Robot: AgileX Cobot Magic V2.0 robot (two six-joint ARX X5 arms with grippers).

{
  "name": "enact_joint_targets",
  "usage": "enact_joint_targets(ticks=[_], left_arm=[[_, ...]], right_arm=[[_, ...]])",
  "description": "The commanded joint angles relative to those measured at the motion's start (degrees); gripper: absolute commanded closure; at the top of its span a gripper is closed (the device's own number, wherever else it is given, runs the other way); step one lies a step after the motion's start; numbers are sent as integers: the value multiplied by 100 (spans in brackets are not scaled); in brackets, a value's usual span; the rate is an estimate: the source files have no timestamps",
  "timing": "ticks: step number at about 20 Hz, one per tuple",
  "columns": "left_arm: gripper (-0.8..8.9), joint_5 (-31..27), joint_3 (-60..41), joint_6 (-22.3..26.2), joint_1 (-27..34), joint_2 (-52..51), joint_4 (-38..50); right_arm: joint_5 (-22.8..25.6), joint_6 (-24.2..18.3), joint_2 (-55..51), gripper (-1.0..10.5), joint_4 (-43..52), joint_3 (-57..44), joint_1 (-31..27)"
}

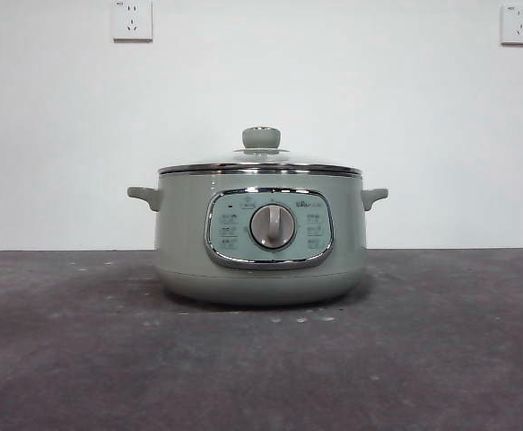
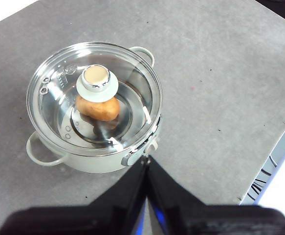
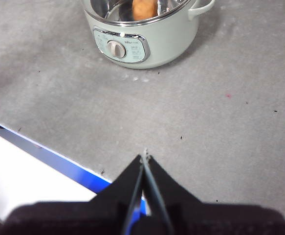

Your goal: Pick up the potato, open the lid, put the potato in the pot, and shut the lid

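Lid is seated on the pot, which stands on the grey worktop; the potato lies inside on the pot floor, visible through the glass under the knob. My left fingers are pressed together, empty, high up, well away from the pot. My right fingers are pressed together too, empty, well apart from the pot near the worktop edge.

one pot, one lid, one potato.
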Motion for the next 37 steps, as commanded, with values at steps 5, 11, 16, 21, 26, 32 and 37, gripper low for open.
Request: enact_joint_targets(ticks=[5,11,16,21,26,32,37], left_arm=[[817,195,-140,247,1318,-501,673],[817,782,-3040,483,2562,-2732,3344],[817,638,-6391,481,3268,-4673,5158],[817,184,-9110,413,3351,-6170,6540],[817,-409,-10631,114,3348,-7300,6778],[817,-728,-11534,-535,3348,-8299,6765],[817,-721,-11578,-654,3298,-8303,6660]], right_arm=[[4,0,-9,946,-146,-46,0],[7,0,-9,946,-146,-46,0],[9,0,-7,946,-146,-46,0],[107,-2,-7,946,-146,-46,0],[457,-2,-7,946,-146,-46,0],[455,-2,-7,946,-146,-46,0],[496,-2,-7,946,-146,-46,2]])
